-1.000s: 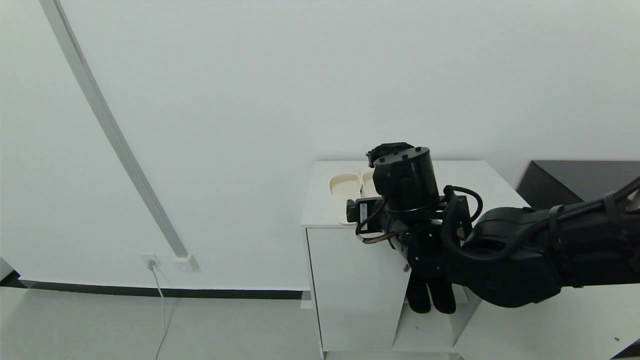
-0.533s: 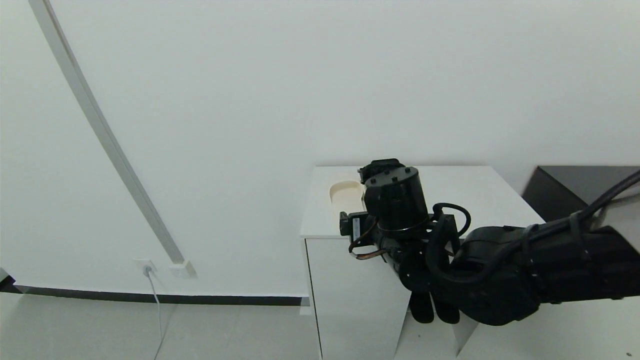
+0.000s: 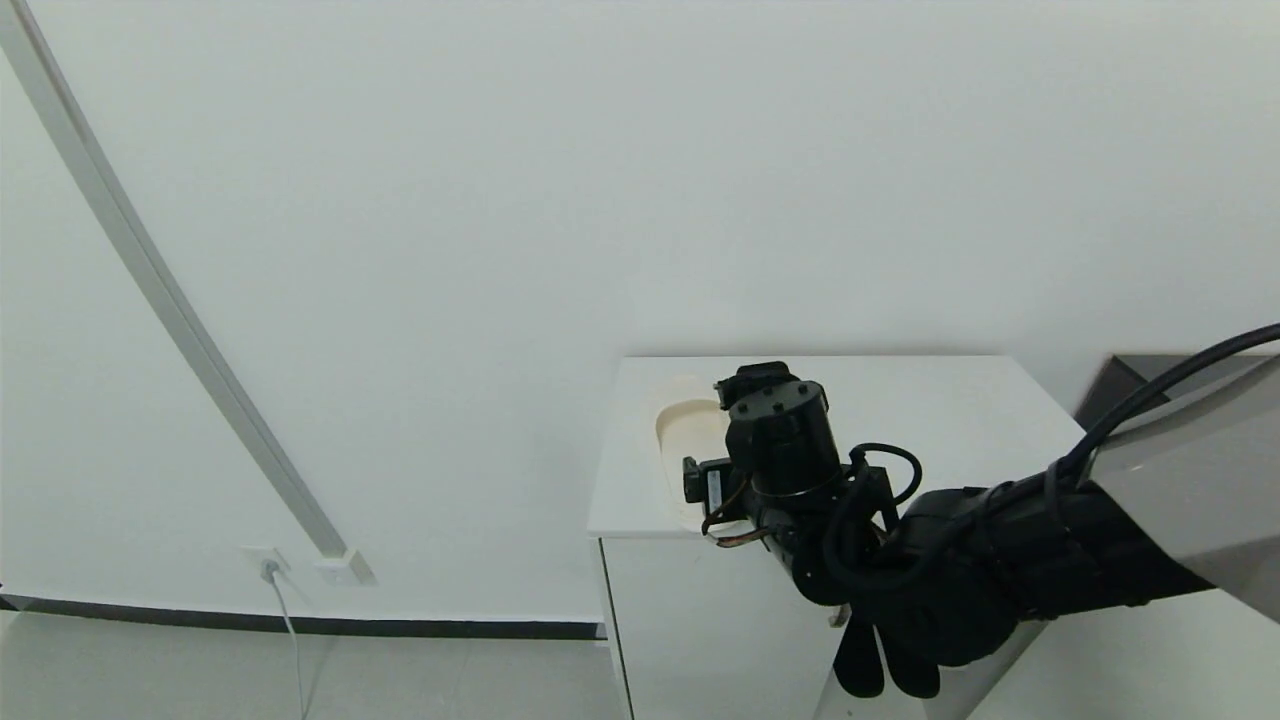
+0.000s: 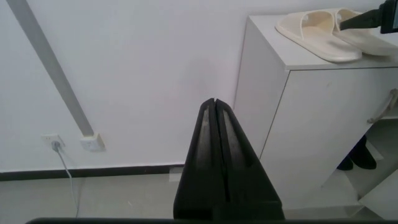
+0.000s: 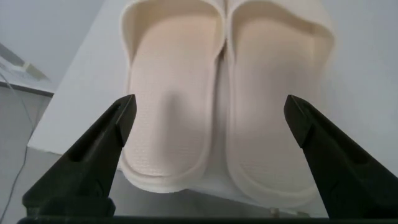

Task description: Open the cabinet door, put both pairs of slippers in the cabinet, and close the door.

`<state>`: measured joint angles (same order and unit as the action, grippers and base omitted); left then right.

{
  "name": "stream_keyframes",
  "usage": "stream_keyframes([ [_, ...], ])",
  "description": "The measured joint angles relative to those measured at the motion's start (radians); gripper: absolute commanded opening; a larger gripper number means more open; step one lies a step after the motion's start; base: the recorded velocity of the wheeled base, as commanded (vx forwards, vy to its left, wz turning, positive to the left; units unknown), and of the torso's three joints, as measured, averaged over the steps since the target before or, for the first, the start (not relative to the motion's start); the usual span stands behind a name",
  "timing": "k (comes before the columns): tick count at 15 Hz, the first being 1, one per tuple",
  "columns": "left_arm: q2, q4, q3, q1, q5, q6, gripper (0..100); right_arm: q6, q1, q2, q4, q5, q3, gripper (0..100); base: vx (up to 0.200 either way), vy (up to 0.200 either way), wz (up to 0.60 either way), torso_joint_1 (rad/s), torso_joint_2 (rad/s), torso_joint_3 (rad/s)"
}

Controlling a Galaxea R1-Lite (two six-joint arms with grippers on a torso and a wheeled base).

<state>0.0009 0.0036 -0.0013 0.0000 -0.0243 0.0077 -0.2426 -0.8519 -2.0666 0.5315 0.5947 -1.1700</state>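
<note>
A cream pair of slippers (image 3: 685, 430) (image 4: 320, 34) (image 5: 174, 93) lies side by side on top of the white cabinet (image 3: 950, 420) (image 4: 311, 137). My right gripper (image 5: 209, 106) is open, and its two fingers straddle the pair near the cabinet's front edge. The right wrist (image 3: 780, 440) hides most of the pair from the head. A black pair of slippers (image 3: 885, 665) (image 4: 357, 155) stands inside the cabinet's open compartment. My left gripper (image 4: 215, 106) is shut, holds nothing, and is held at about the height of the cabinet top, to the left of the cabinet.
The cabinet stands against a white wall. A slanted cable duct (image 3: 150, 270) runs down to a wall socket (image 3: 265, 570) with a cord. A closed door panel with a handle (image 4: 388, 106) faces front. A dark piece of furniture (image 3: 1110, 380) sits on the right.
The head camera has shifted, so the cabinet sits lower in the picture. My right wrist now covers more of the cream pair than before.
</note>
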Motion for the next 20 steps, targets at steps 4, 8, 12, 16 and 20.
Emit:
stream_keyframes([
  [4, 0.0, 0.0, -0.001, 0.0, 0.0, 0.0, 0, 0.019, 0.042, -0.063, 0.021, -0.031, -0.042, 100, 0.0, 0.0, 0.0, 0.0, 0.0, 0.0],
  [8, 0.0, -0.001, 0.0, 0.0, 0.0, 0.0, 0, 0.039, 0.092, -0.157, 0.041, -0.089, -0.153, 100, 0.0, 0.0, 0.0, 0.0, 0.0, 0.0],
  [12, 0.0, -0.001, 0.0, 0.0, 0.0, 0.0, 0, 0.058, 0.133, -0.241, 0.044, -0.133, -0.3, 100, 0.0, 0.0, 0.0, 0.0, 0.0, 0.0],
  [16, 0.0, -0.001, 0.0, 0.0, 0.0, 0.0, 0, 0.061, 0.153, -0.294, 0.039, -0.163, -0.392, 100, 0.0, 0.0, 0.0, 0.0, 0.0, 0.0],
  [20, 0.0, 0.0, 0.0, 0.0, 0.0, 0.0, 0, 0.071, 0.164, -0.319, 0.04, -0.165, -0.42, 100, 0.0, 0.0, 0.0, 0.0, 0.0, 0.0],
])
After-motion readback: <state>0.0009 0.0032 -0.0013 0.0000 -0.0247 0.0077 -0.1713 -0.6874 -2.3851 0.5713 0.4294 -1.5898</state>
